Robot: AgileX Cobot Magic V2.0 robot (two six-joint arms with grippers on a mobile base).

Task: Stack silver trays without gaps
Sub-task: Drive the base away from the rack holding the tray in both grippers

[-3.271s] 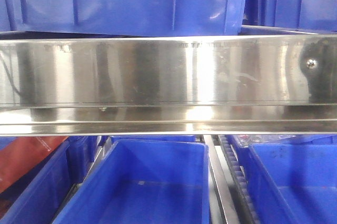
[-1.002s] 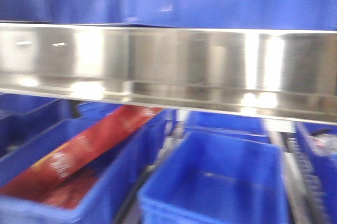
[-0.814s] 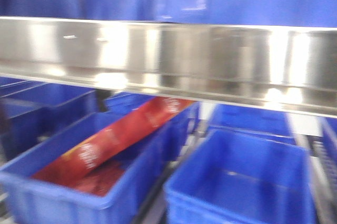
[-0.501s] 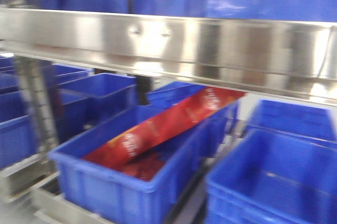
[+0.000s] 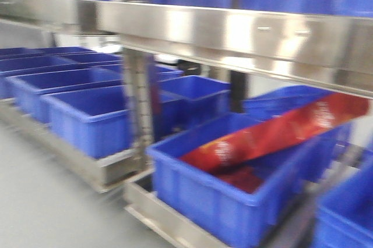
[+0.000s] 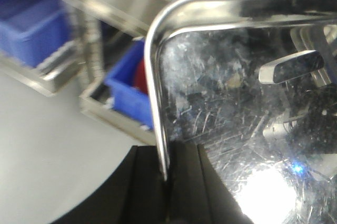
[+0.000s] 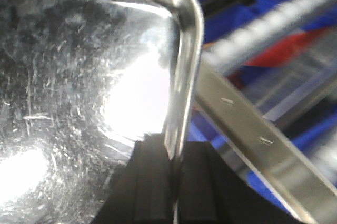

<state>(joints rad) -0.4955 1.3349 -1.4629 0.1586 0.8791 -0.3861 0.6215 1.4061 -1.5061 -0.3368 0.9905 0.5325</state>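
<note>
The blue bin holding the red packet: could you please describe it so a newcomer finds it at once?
Find the steel shelf band across the top and follow its upright post down. The blue bin sits just right of the post, at the front. Alone among its neighbours, it holds a long red packet slanting up rightward.

Open grey floor (image 5: 41, 201) left; steel shelf band (image 5: 233, 32), post (image 5: 139, 114), blue bins (image 5: 221, 201) right.

Scratched mirror-silver tray (image 6: 221, 103), blue bins (image 5: 215, 204), red bag with white print (image 5: 274, 137), grey floor (image 5: 46, 201)
</note>
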